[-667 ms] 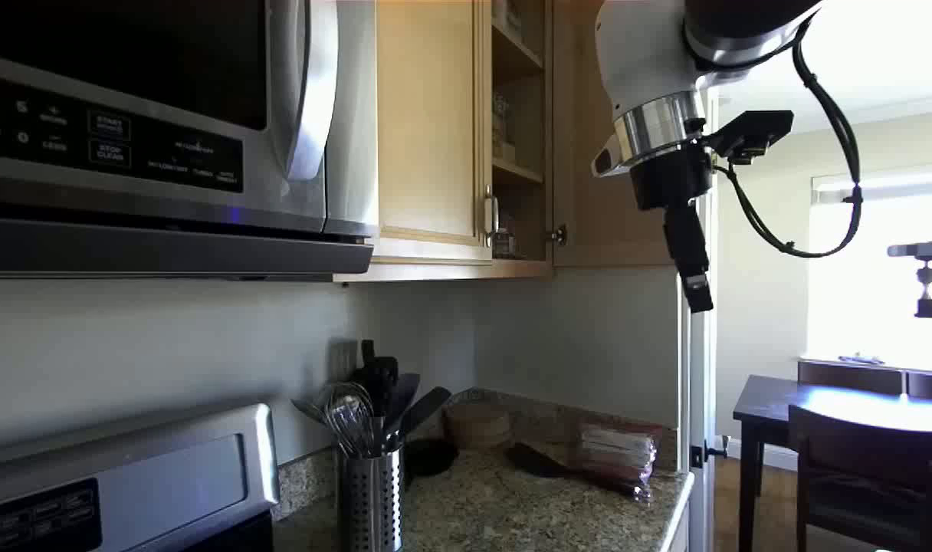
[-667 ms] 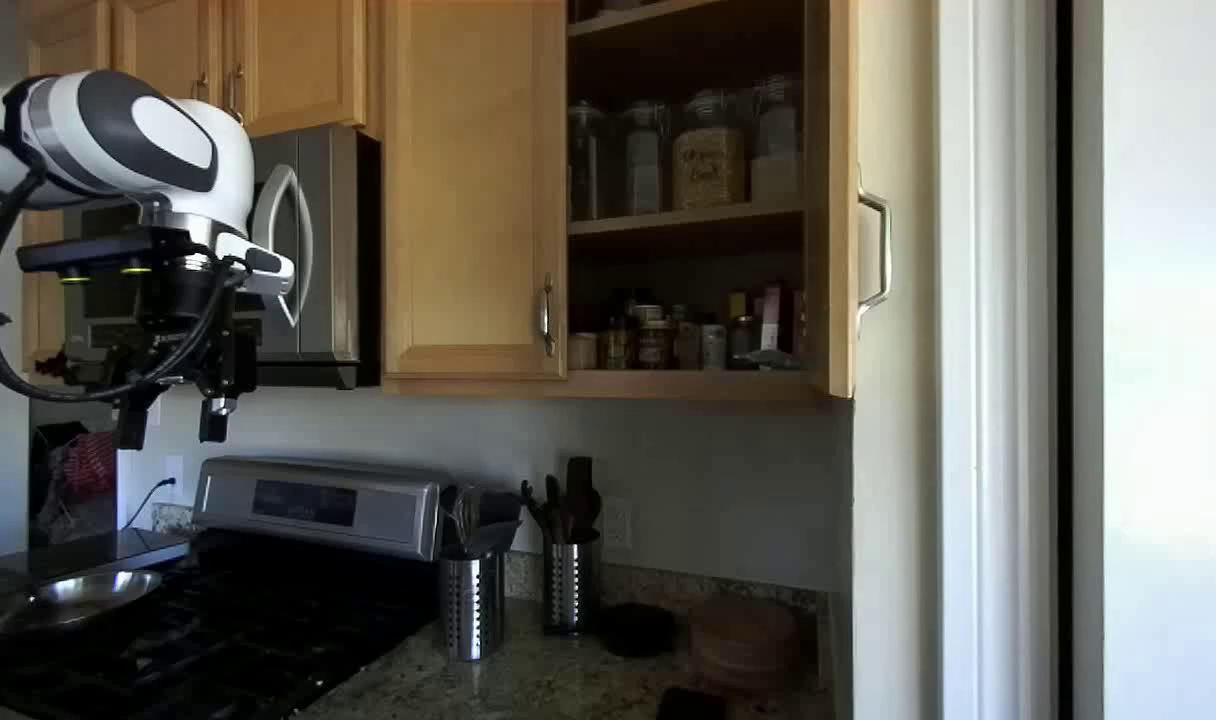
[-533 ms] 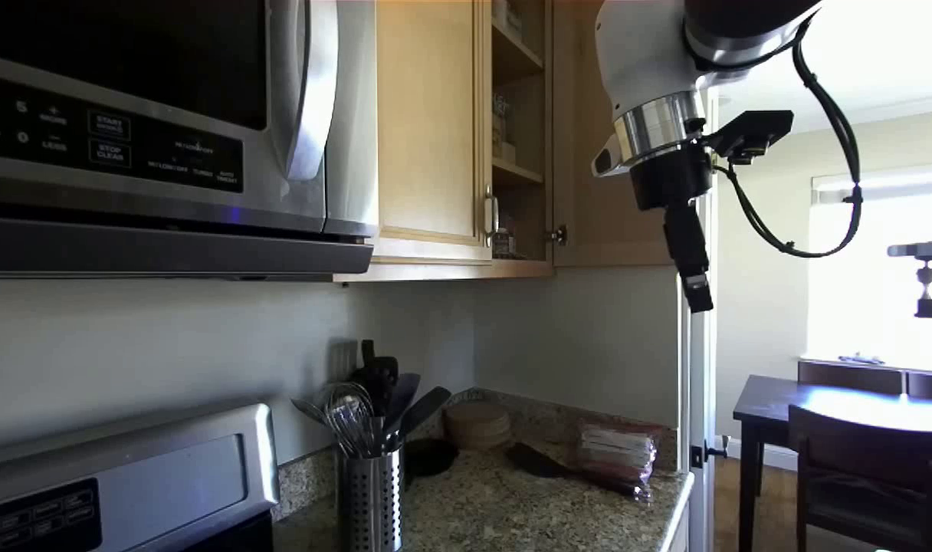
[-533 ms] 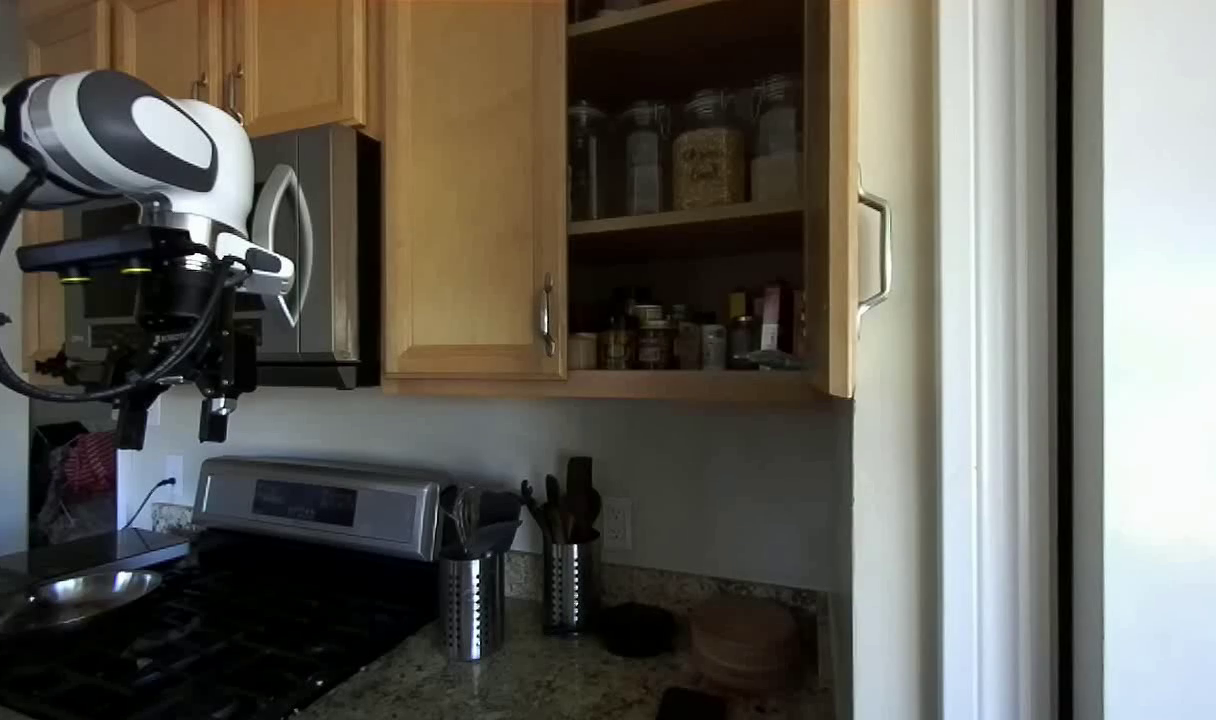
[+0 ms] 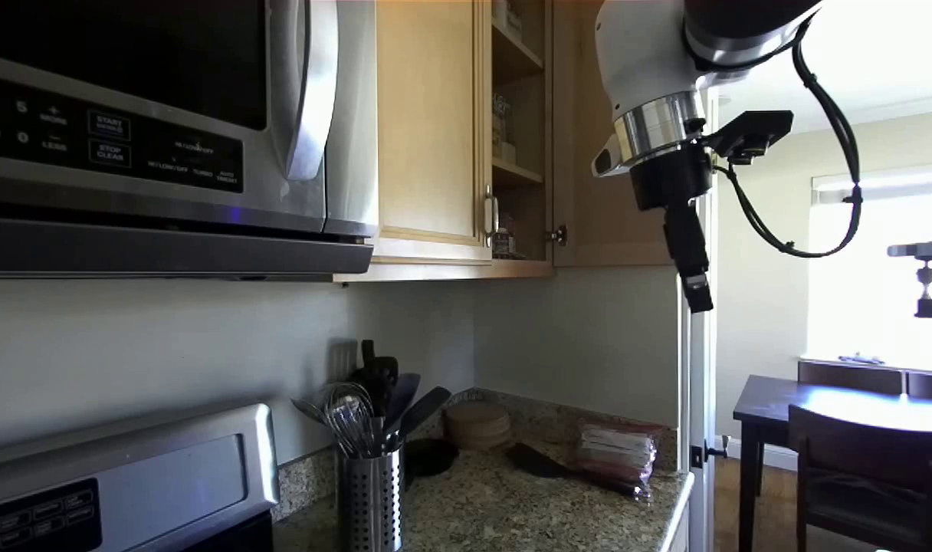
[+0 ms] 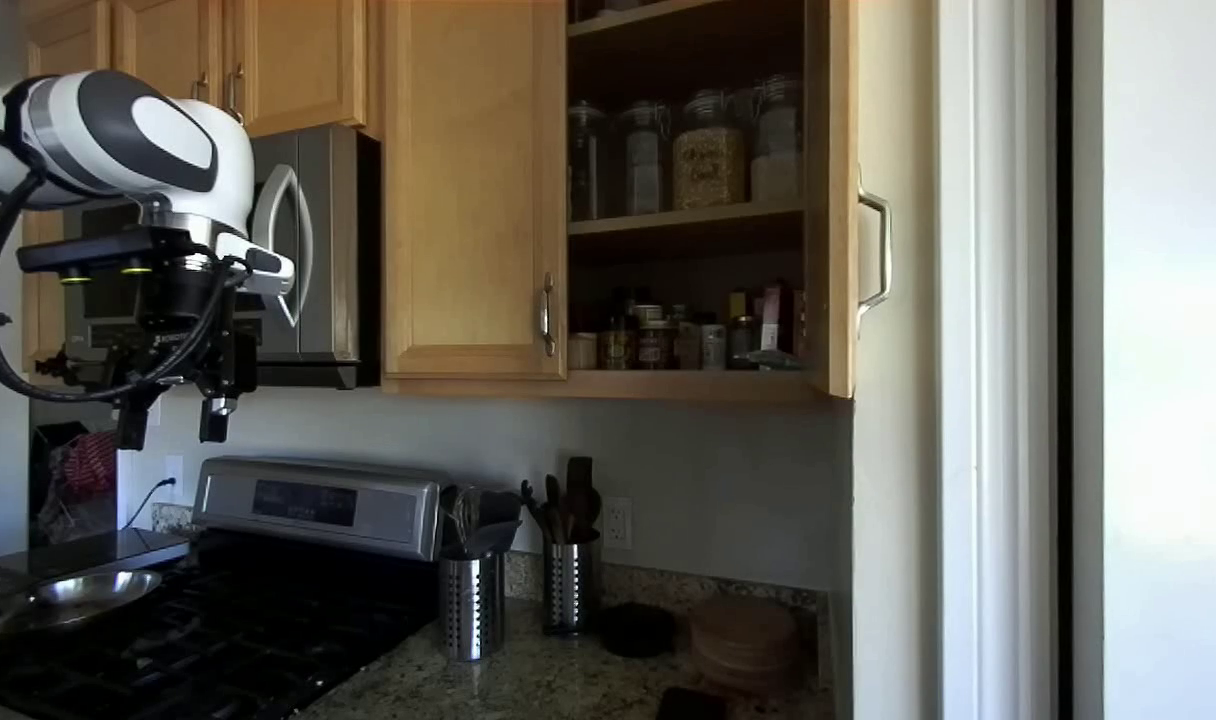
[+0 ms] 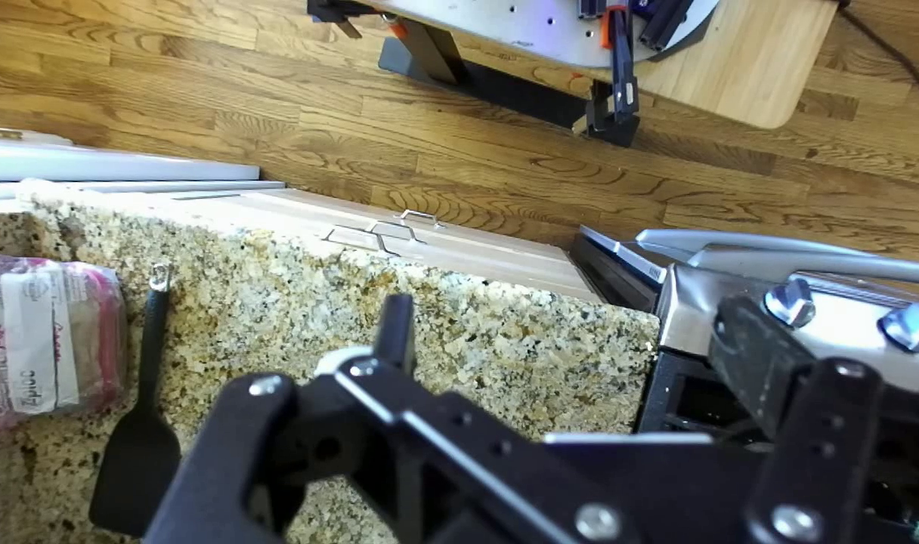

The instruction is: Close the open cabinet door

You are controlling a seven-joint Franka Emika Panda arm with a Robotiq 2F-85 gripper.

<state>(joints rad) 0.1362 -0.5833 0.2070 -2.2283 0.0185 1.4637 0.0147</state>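
The cabinet door (image 6: 833,200) stands wide open and is seen nearly edge-on at the right in an exterior view. Its silver bar handle (image 6: 876,250) sticks out to the right. Its inner face (image 5: 604,207) shows in an exterior view, partly hidden by the arm. My gripper (image 6: 173,424) hangs pointing down, in front of the microwave in that picture and well left of the door. In an exterior view the gripper (image 5: 698,295) appears past the door's lower edge. In the wrist view the gripper (image 7: 577,340) is open and empty above the counter; the door is out of view there.
A matching shut door (image 6: 473,200) is left of the open shelves (image 6: 683,215) with jars. A microwave (image 5: 152,138) hangs over the stove (image 6: 168,620). Utensil holders (image 6: 473,605) stand on the granite counter (image 5: 527,514). A black spatula (image 7: 138,453) and a plastic bag (image 7: 47,340) lie there.
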